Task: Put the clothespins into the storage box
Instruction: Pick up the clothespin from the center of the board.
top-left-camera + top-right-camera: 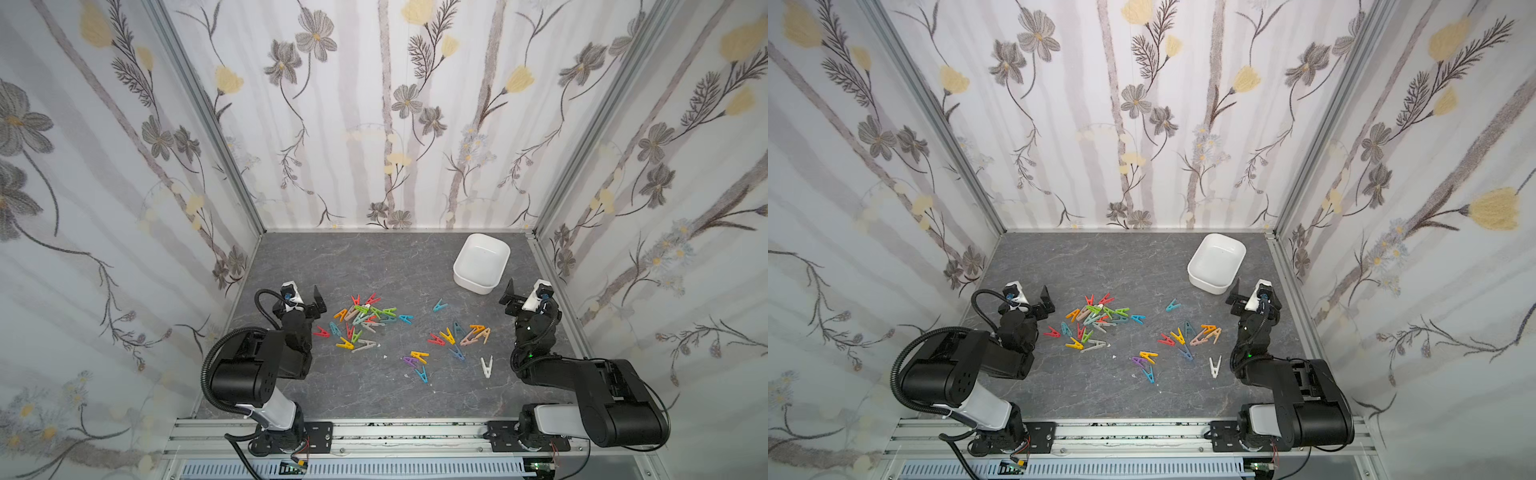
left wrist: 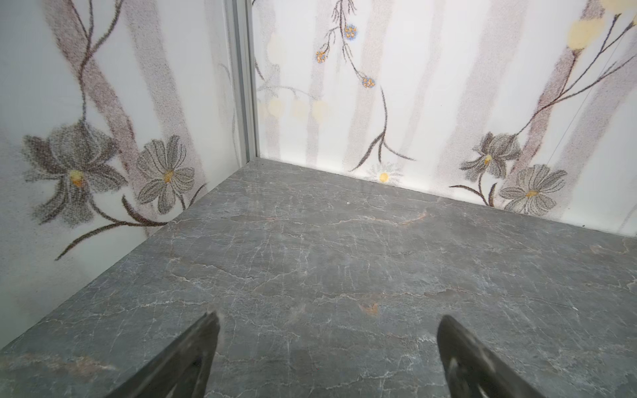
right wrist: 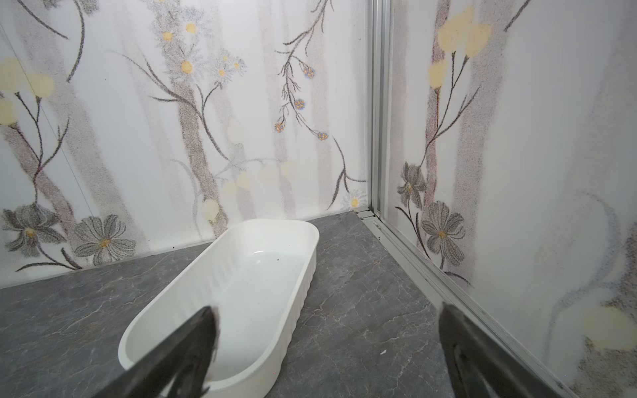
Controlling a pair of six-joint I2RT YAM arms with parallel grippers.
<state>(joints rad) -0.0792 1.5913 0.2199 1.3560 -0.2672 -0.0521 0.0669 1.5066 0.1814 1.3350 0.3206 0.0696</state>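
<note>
Your left pincer [image 2: 327, 318] and right pincer [image 3: 327, 310] gape apart, empty. Small coloured plastic clothespins [image 1: 365, 318] lie scattered mid-way across the grey marbled desk [image 1: 374, 266]. The white plastic storage box [image 1: 473, 286] sits near its far right corner. Pick an outlying one first.

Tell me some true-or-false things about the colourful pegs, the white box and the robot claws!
1. The storage box has no clothespins in it. True.
2. The left gripper holds a red clothespin. False: it is open and holds nothing.
3. The white clothespin lies by itself, touching no other. True.
4. The right gripper is shut. False: its jaws stand wide open, pointing toward the storage box.
5. The storage box stands in the middle of the biggest pile. False: it stands apart from every clothespin.
</note>
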